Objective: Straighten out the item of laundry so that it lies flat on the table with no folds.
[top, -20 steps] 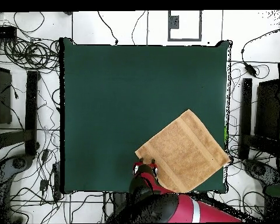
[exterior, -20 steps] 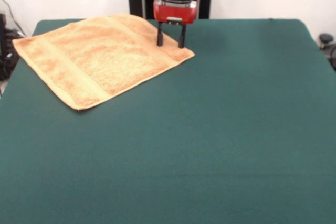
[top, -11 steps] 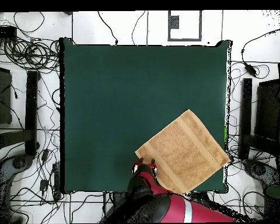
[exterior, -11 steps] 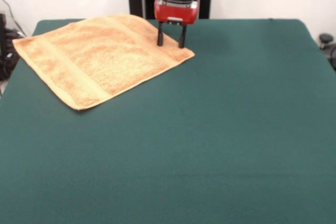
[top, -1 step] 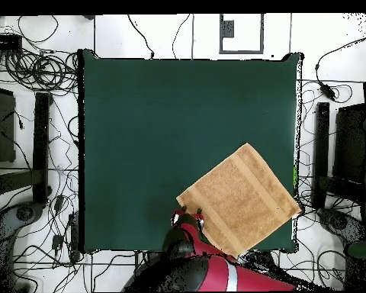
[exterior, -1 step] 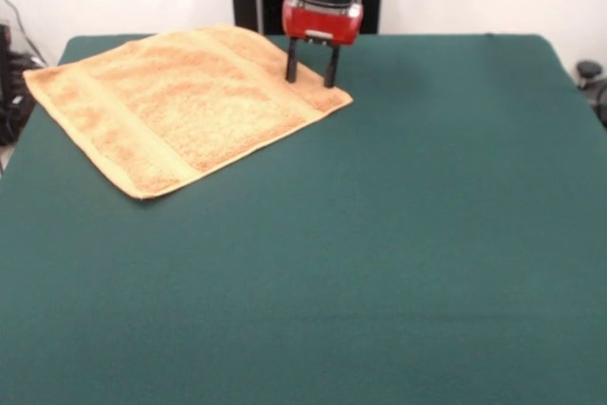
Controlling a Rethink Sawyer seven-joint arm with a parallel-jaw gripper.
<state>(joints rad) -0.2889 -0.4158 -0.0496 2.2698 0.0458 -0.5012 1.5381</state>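
Orange terry towel [exterior, -1 step: 180, 101] spread flat at table [exterior, -1 step: 398, 253] far-left corner, no folds showing. Gripper [exterior, -1 step: 311, 75] poised over towel's right corner, jaws parted, nothing held — likely just released. Task looks finished.

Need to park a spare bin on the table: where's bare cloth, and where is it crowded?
Bare: the table right of the towel and across the whole near side. Crowded: the far left corner, where the towel lies with the gripper at its right corner.
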